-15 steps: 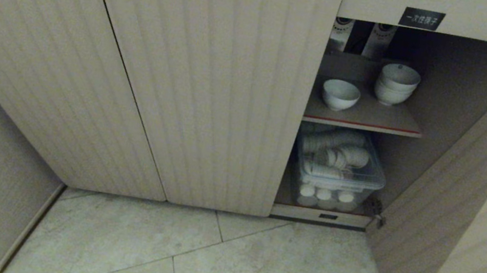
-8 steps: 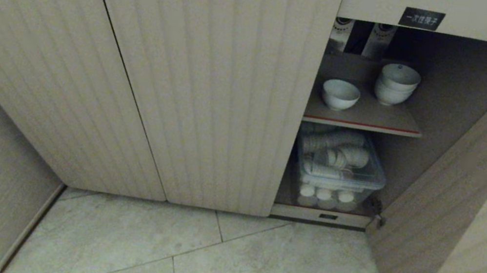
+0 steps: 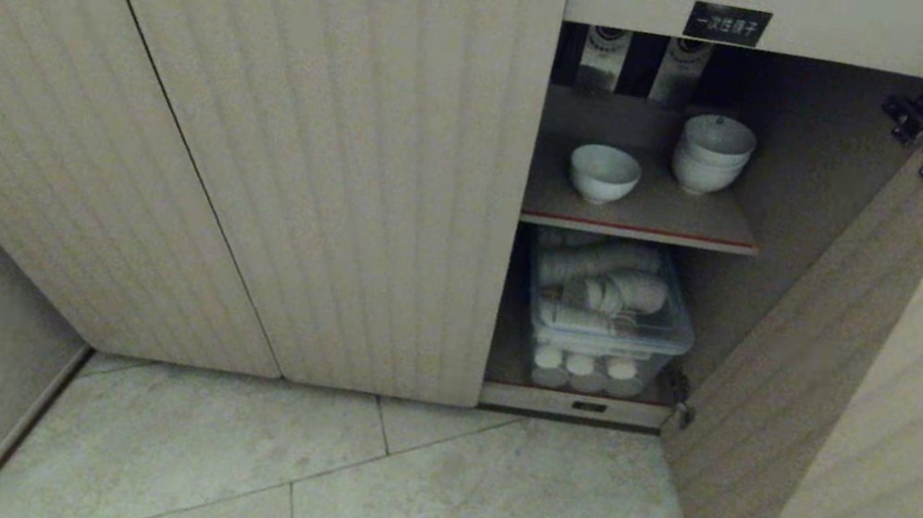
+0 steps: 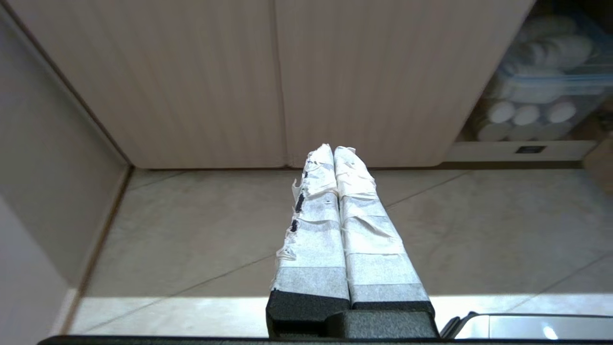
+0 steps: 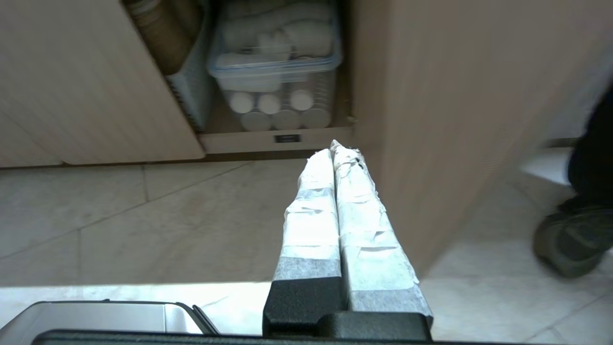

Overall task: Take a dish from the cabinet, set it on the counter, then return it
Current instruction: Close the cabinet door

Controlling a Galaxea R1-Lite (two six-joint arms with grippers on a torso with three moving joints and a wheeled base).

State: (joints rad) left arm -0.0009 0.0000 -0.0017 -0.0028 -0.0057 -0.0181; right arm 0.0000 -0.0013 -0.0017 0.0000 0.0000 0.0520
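The dish (image 3: pixel 604 173), a small white bowl, stands alone on the brown red-edged shelf (image 3: pixel 645 224) inside the open cabinet (image 3: pixel 305 130). A stack of like white bowls (image 3: pixel 712 154) stands behind it to the right. Neither arm shows in the head view. My left gripper (image 4: pixel 334 149) is shut and empty, low over the tiled floor facing the closed ribbed doors. My right gripper (image 5: pixel 334 147) is shut and empty too, low in front of the cabinet's bottom compartment. The counter is out of view.
The cabinet's right door (image 3: pixel 829 358) stands swung open on the right. A clear plastic bin (image 3: pixel 602 315) of white cups fills the lower compartment. A black label (image 3: pixel 727 23) sits above the opening. A person's dark shoe (image 5: pixel 570 244) rests on the floor beyond the open door.
The whole head view has shifted left, so the camera has moved to the right. The bowls and the door keep their places in the cabinet.
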